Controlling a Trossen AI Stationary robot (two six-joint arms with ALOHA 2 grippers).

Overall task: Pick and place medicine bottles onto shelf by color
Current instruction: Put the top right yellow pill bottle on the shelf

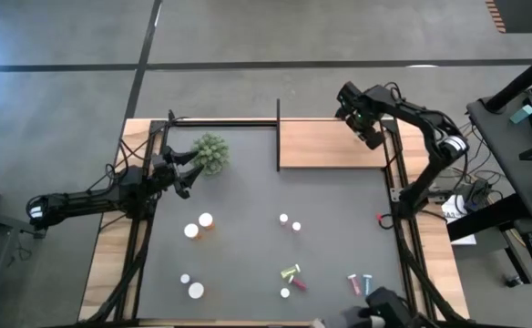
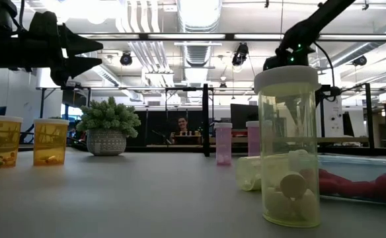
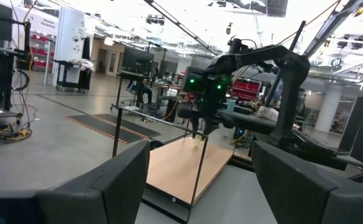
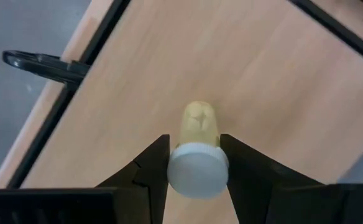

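Right gripper [image 4: 194, 163] is positioned over the far right part of the shelf [image 1: 325, 146], its two fingers standing on either side of a yellow-green bottle [image 4: 198, 149] with a white cap; the right wrist view shows the fingers right at the cap's sides, but whether they press on it cannot be told. Beneath the bottle lies the light wooden board of the shelf, edged by black rods. Remaining bottles stay on the dark tabletop [image 1: 248, 228]: two orange ones [image 1: 199, 225] at centre-left, two small white-capped ones [image 1: 290, 221] at centre, and a mixed cluster [image 1: 291, 279] along the near edge. Left gripper [image 1: 186, 173] hangs with fingers spread apart, holding nothing, just beside the green plant ball [image 1: 211, 152] at the table's far left.
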